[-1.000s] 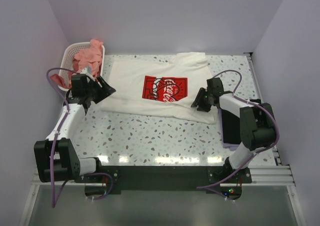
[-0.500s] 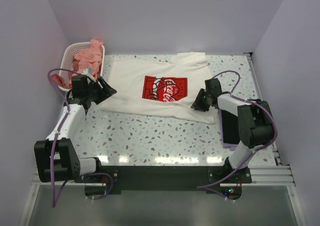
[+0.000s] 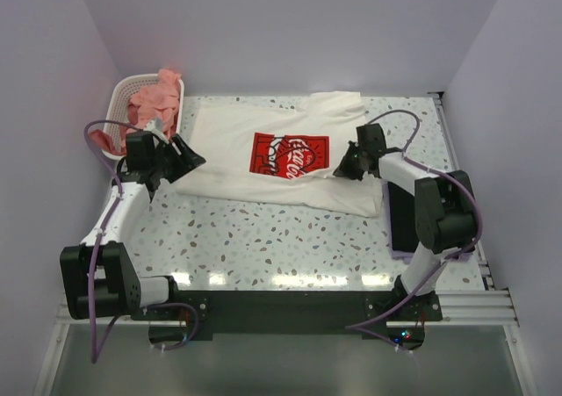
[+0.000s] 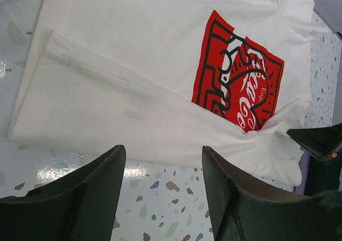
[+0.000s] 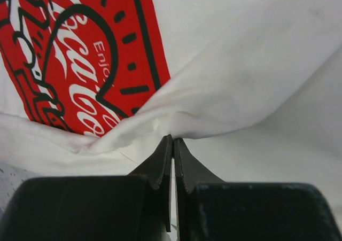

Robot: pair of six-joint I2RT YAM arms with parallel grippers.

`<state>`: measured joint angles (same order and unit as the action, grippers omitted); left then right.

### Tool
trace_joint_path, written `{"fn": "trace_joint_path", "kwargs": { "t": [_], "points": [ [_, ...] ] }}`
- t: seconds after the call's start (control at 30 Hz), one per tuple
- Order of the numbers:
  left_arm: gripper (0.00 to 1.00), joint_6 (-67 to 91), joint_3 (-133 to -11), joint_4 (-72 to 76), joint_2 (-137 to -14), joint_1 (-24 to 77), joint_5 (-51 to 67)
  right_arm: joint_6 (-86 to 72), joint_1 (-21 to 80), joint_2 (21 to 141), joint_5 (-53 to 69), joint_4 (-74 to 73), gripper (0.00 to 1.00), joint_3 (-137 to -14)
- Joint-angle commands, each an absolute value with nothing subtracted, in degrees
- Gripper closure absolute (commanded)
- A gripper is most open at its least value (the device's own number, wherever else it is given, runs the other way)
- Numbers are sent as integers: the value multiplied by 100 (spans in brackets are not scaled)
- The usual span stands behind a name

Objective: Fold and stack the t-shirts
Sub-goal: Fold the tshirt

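The cream-white t-shirt (image 3: 230,141) with its red square logo (image 3: 291,156) lies spread on the table, its near edge folded over. My right gripper (image 3: 345,169) is shut on a raised pinch of that shirt's cloth just right of the logo; in the right wrist view the closed tips (image 5: 172,139) bite a cloth ridge (image 5: 240,64). My left gripper (image 3: 188,160) stands open at the shirt's left edge, its fingers (image 4: 101,187) over bare table with nothing between them. Salmon-pink t-shirts (image 3: 154,99) fill the basket.
The white perforated basket (image 3: 124,90) stands at the back left corner. A dark folded cloth with a lilac edge (image 3: 400,225) lies at the right under my right arm. Speckled table (image 3: 263,234) shows in front of the shirt. Walls close in on three sides.
My right gripper has shut on the shirt and moved back and left toward the logo, drawing the cloth up with it. The left arm has held still.
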<state>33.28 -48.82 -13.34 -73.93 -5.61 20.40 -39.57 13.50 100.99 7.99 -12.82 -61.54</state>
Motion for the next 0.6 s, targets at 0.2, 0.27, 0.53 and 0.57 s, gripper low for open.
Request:
{"fn": "trace_joint_path", "kwargs": {
  "t": [0.2, 0.27, 0.53, 0.57],
  "points": [
    [37, 3190, -4781, -1072, -7400, -571, 2188, -3779, 1485, 10994, 606, -1424, 100, -7566],
    [37, 3190, -4764, -1072, -7409, -571, 2180, -3744, 1512, 11126, 624, -1415, 100, -7839],
    [37, 3190, -4720, -1072, -7436, -580, 2145, -3691, 1617, 11662, 852, -1152, 100, -8472],
    [37, 3182, -4720, -1081, -7436, -571, 2136, -3683, 1643, 11689, 870, -1090, 100, -8499]
  ]
}}
